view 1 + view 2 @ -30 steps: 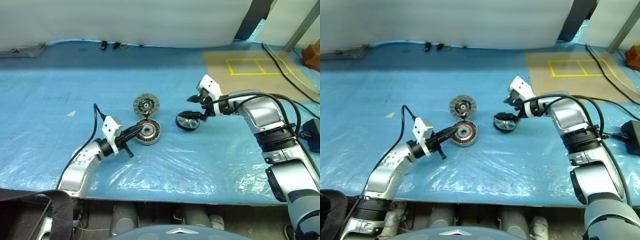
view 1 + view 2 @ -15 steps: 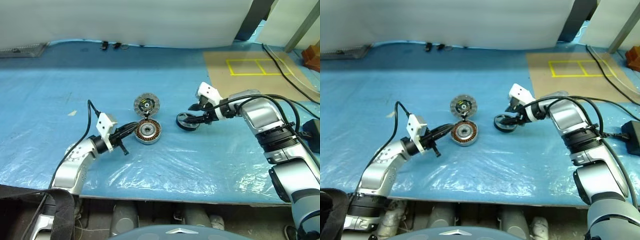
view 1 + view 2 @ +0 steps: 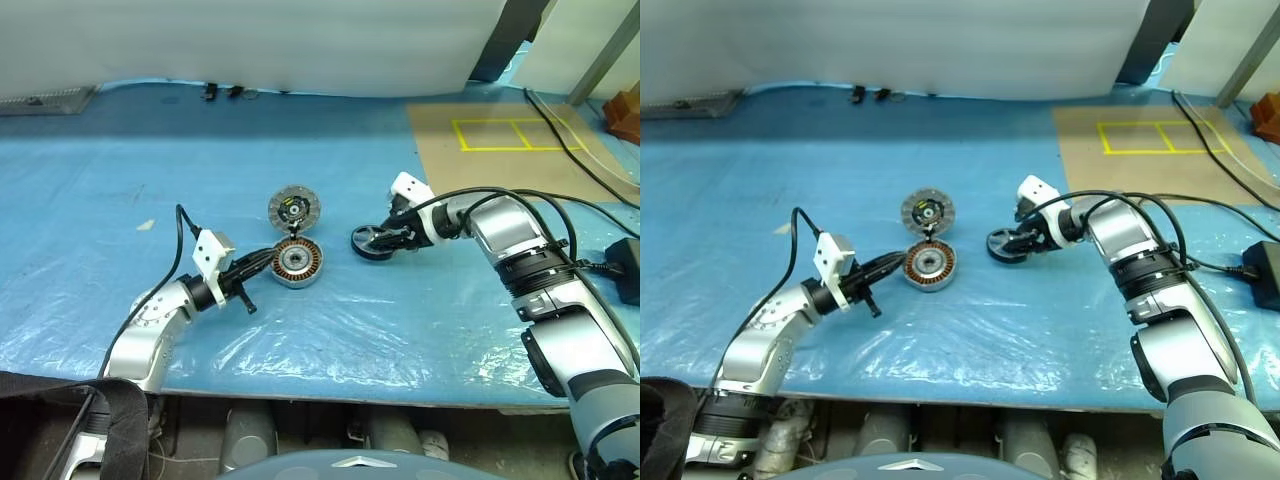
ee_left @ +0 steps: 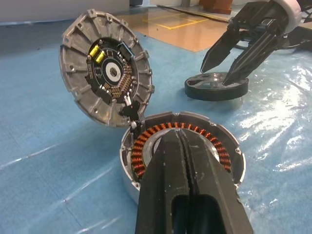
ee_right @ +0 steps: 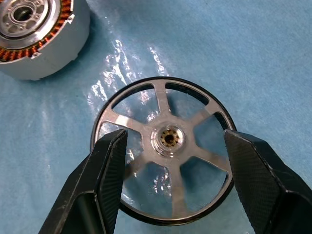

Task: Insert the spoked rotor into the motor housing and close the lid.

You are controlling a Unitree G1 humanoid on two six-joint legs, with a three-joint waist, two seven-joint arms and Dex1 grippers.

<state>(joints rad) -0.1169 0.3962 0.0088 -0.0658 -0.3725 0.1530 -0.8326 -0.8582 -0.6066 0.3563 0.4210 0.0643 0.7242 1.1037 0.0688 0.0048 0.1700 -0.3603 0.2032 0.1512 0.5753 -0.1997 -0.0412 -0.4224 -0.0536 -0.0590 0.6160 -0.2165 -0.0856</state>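
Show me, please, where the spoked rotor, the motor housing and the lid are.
spoked rotor (image 5: 168, 138), right wrist view, on its hub.
motor housing (image 4: 127, 176), left wrist view, on its outer wall.
lid (image 4: 112, 72), left wrist view, on its inner centre.

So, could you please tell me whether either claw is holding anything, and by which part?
Nothing is held. The right claw stands open astride the spoked rotor, not gripping its rim; the left claw is shut and empty over the motor housing.

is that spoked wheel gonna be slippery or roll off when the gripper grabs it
Probably stiff: the spoked rotor looks like solid metal with thick spokes. Its shiny faces may slip between the right gripper's fingers. Lying flat on the plastic sheet, it likely won't roll unless tipped on edge.
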